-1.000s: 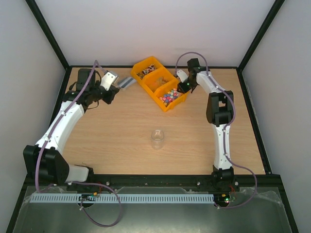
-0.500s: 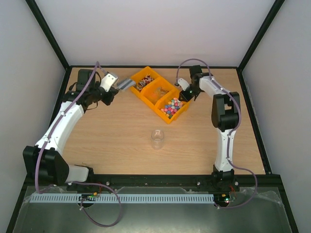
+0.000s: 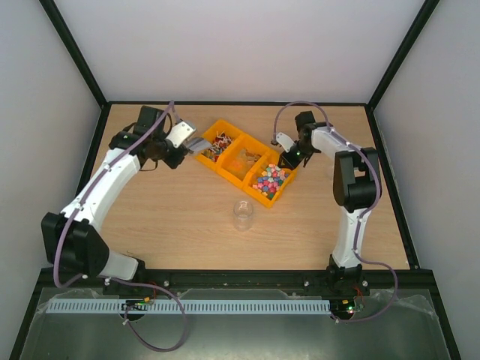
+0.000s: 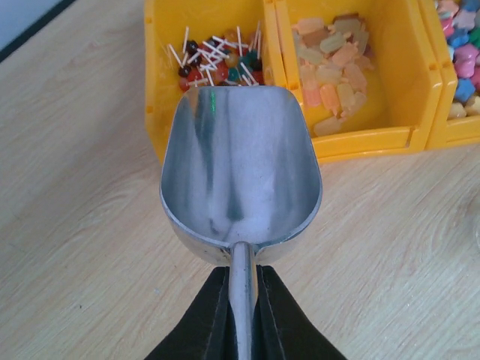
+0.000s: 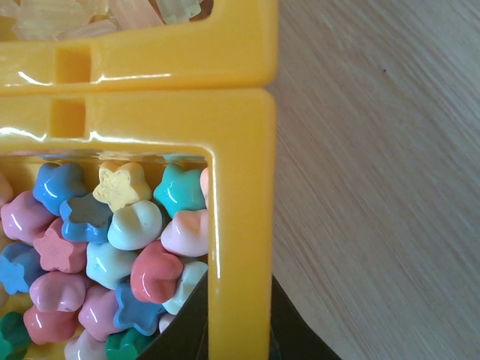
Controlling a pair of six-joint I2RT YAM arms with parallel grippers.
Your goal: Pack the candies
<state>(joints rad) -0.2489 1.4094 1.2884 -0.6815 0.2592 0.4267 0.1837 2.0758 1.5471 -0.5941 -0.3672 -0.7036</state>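
Now L tool (image 4: 241,300) grips scoop (image 4: 240,165); R tool (image 5: 238,330) pinches bin (image 5: 241,187) w/ candies (image 5: 112,240).

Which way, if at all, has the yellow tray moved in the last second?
Yes: the yellow tray slid toward the arms' bases, nearer the glass jar, which stayed put; the right gripper clamps its rim.

bin (image 5: 240,187) dragged nearer by right claw (image 3: 287,160) | scoop (image 4: 240,165) advanced to bin
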